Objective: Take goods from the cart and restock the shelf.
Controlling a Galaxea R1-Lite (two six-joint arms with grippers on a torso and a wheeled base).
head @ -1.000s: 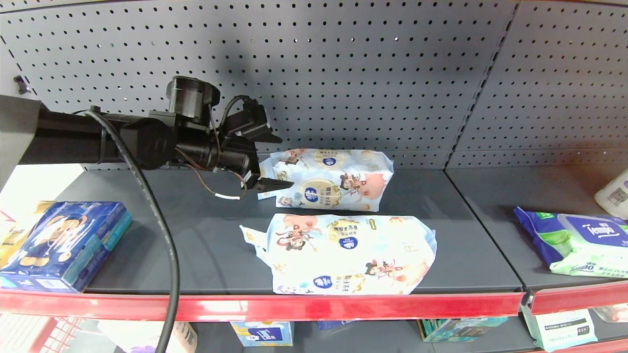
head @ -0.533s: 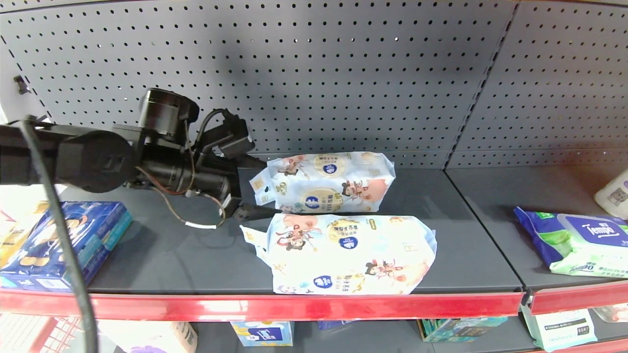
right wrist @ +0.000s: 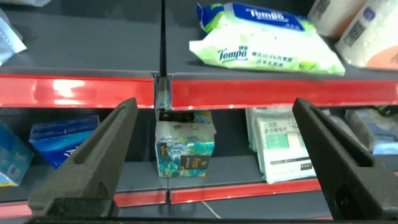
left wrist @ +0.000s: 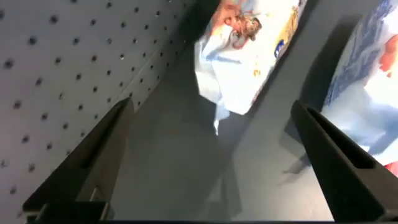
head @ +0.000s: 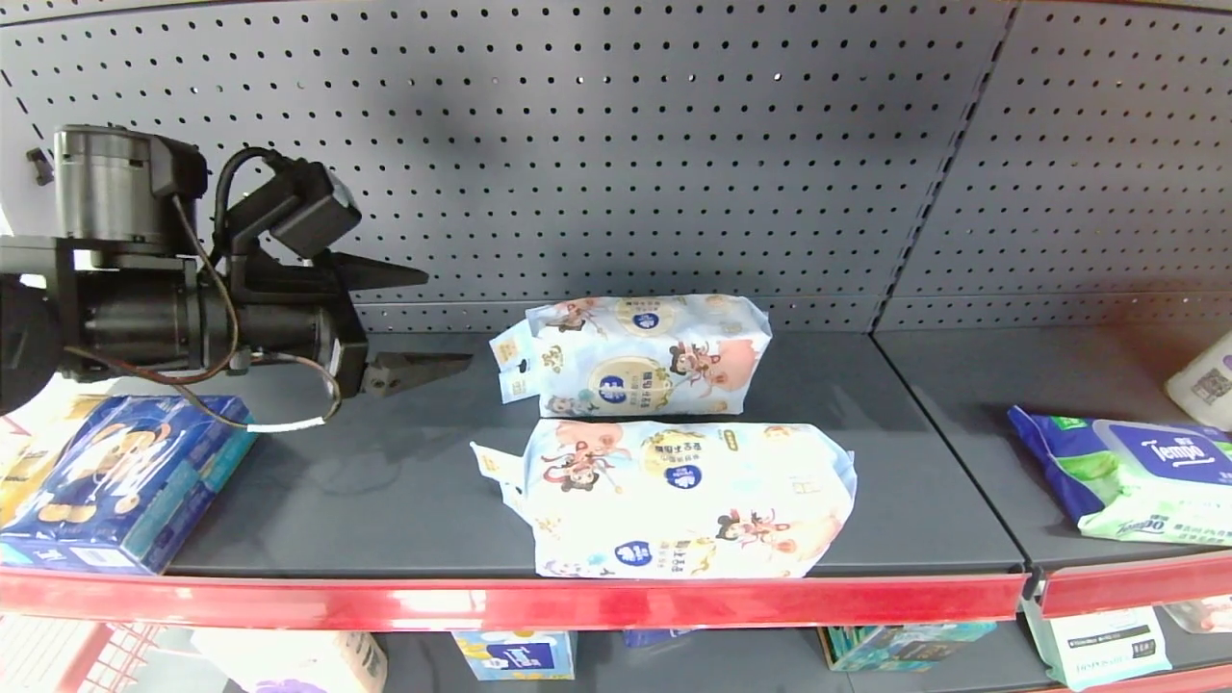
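Observation:
Two cartoon-printed tissue packs lie on the grey shelf [head: 404,500]: a rear pack [head: 640,354] near the pegboard and a front pack [head: 674,499] by the red lip. My left gripper [head: 428,320] hangs open over the shelf, left of the rear pack and apart from it, nothing between its fingers. In the left wrist view the rear pack [left wrist: 245,56] lies ahead between the spread fingers [left wrist: 93,162], and the front pack [left wrist: 373,81] is at the edge. My right gripper [right wrist: 214,155] is open and empty, in front of the shelf's red edge.
A blue tissue box [head: 115,476] sits at the shelf's left end. A green and blue wipes pack [head: 1126,472] and a white bottle [head: 1203,380] occupy the right bay. Boxes [right wrist: 183,149] stand on the lower shelf. Bare shelf lies between the blue box and the packs.
My left gripper has drawn back from the rear pack to the left, rising a little. The rear pack has settled near the pegboard.

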